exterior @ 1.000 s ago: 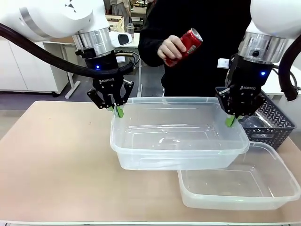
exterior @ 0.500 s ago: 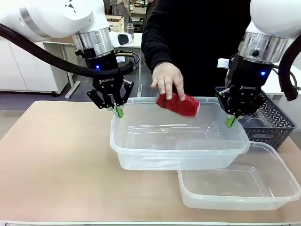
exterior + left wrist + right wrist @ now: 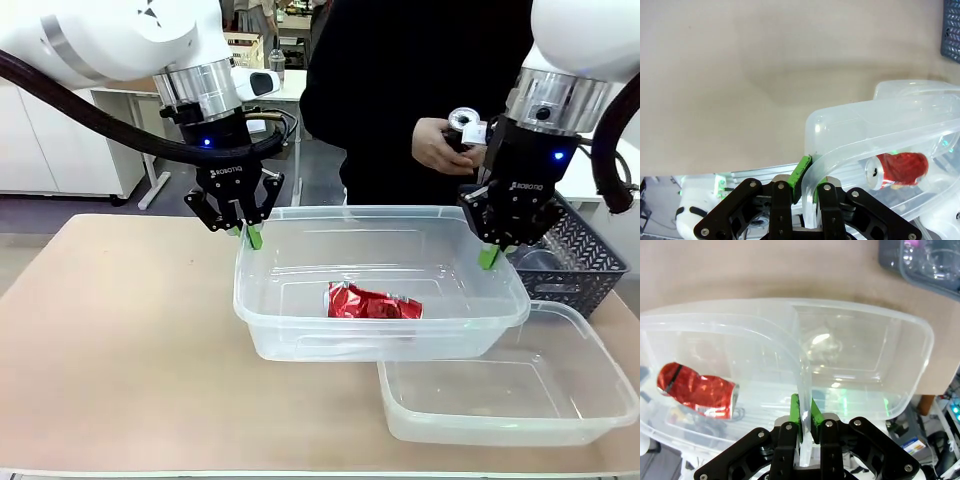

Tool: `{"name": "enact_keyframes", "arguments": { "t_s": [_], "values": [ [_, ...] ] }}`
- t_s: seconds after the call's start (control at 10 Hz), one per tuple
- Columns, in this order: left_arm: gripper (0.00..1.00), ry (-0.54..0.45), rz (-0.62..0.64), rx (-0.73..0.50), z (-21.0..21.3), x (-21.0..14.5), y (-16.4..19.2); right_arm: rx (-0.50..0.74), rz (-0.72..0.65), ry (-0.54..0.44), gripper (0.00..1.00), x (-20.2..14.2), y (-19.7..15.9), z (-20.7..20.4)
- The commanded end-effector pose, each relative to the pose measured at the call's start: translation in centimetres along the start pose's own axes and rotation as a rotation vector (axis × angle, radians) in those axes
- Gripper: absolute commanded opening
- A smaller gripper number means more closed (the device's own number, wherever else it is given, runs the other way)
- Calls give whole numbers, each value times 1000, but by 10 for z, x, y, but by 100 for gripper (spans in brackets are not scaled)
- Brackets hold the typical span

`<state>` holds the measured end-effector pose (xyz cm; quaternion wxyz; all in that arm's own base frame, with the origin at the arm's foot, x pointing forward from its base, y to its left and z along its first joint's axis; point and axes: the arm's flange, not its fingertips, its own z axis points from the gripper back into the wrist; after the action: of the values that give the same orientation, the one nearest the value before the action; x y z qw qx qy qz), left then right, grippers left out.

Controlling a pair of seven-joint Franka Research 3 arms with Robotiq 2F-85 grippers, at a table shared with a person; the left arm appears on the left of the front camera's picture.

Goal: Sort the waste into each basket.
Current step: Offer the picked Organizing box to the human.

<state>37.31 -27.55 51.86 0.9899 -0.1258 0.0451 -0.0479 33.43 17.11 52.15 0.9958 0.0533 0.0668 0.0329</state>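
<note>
The left gripper (image 3: pixel 250 236) (image 3: pixel 810 173) is seen closed narrow on the rolled rim of the upper tub (image 3: pixel 290 330) (image 3: pixel 865 130) at its far left corner, one green pad inside the wall and one outside. The right gripper (image 3: pixel 489 257) (image 3: pixel 802 416) is clamped the same way on the rim of that tub (image 3: pixel 715 310) at its far right corner. Between the two grips the tub is carried level, and in the left wrist view a soft shadow is cast on the table (image 3: pixel 120 350) (image 3: pixel 740 60) beneath it.

A crushed red can (image 3: pixel 374 302) (image 3: pixel 897 169) (image 3: pixel 697 396) is found lying on its side on the tub floor, near the middle, apart from all four walls. The rest of the floor is left bare.

The right end of the upper tub is seen overlapping the far left corner of the second tub (image 3: pixel 520 435) (image 3: pixel 900 87) (image 3: pixel 920 335), which rests on the table at the near right, its near rim close to the table's front edge. Behind the right gripper a dark lattice basket (image 3: pixel 590 255) (image 3: pixel 951 30) is placed, with clear plastic visible inside.

Left of the upper tub a broad stretch of bare table is left open up to the left and near edges. Above the far rim, just beside the right arm, a person's hand (image 3: pixel 440 145) is held around a second can (image 3: pixel 464 121), its silver end turned to the camera.
</note>
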Motion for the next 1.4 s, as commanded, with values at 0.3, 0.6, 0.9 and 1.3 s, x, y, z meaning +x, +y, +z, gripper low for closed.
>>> {"name": "enact_keyframes", "arguments": {
  "t_s": [0.3, 0.6, 0.9, 1.3],
  "values": [
    [7, -7, -14, -11, 4, -3, 2, -14, 2, 1, 6, 0, -1, 5],
    [7, -7, -14, -11, 4, -3, 2, -14, 2, 1, 6, 0, -1, 5],
    [7, -7, -14, -11, 4, -3, 2, -14, 2, 1, 6, 0, -1, 5],
    [7, -7, -14, -11, 4, -3, 2, -14, 2, 1, 6, 0, -1, 5]
  ]
}}
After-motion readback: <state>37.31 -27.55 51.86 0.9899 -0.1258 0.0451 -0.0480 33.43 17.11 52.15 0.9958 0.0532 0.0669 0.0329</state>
